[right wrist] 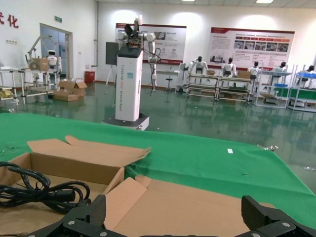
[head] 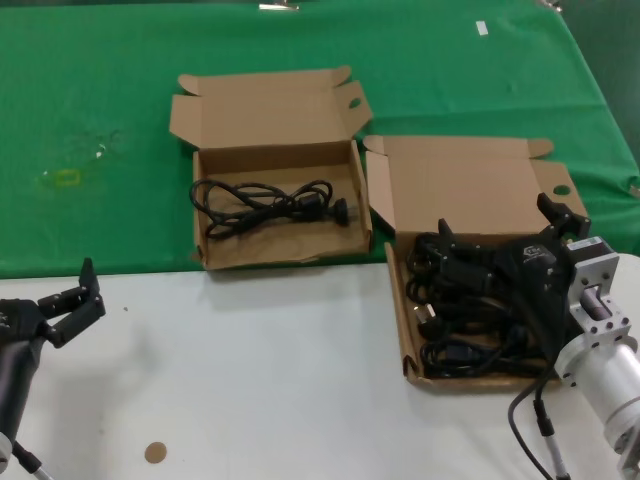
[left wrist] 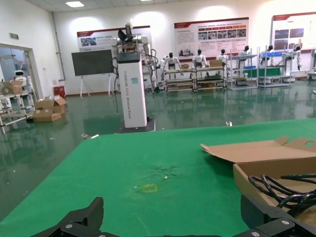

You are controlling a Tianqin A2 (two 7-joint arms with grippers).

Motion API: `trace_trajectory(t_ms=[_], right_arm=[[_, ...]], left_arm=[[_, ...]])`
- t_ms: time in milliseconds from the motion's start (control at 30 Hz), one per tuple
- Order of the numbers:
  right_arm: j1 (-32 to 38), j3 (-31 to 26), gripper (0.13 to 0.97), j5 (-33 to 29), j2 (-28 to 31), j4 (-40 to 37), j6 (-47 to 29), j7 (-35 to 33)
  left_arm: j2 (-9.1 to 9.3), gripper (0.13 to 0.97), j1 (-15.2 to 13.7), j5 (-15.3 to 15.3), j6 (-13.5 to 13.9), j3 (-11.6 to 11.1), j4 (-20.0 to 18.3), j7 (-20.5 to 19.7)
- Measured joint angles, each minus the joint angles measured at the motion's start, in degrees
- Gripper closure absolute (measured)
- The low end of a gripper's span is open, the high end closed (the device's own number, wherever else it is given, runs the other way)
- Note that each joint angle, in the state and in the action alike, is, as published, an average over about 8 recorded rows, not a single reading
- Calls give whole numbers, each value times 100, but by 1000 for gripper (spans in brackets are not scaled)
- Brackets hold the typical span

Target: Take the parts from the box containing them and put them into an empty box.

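right gripper poised over a box of tangled cables

my right gripper (head: 505,232) hangs with its fingers spread wide and nothing between them, just above the heap of black power cables (head: 470,310) in the straight-walled cardboard box (head: 408,340) on my right side of the white table (head: 280,380). the dark tips point forward toward the box's open lid; whether they already touch the top loops i cannot tell.

i judge these parts to be light, soft and springy: rubbery cords that flex rather than crack, but that snag one another. the loops are knotted together, so lifting one may drag its neighbours out. the best hold looks like a bunched stretch of cord near a plug, where several strands lie together and give my pads something thick to close on; a single thin strand could slip free.

the wider box (head: 205,215) with splayed flaps sits to the left, near the first one, on the green cloth (head: 100,100). one coiled cable (head: 270,203) lies in it.

my left gripper (head: 70,300) waits near the table's left edge, fingers parted, holding nothing.
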Motion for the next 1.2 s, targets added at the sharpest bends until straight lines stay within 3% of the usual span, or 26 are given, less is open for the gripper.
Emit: trace_trajectory(t_ms=[1200], right_arm=[[0,0,129,0,0,0,0,0]], left_arm=[[0,132,0,0,0,0,0,0]])
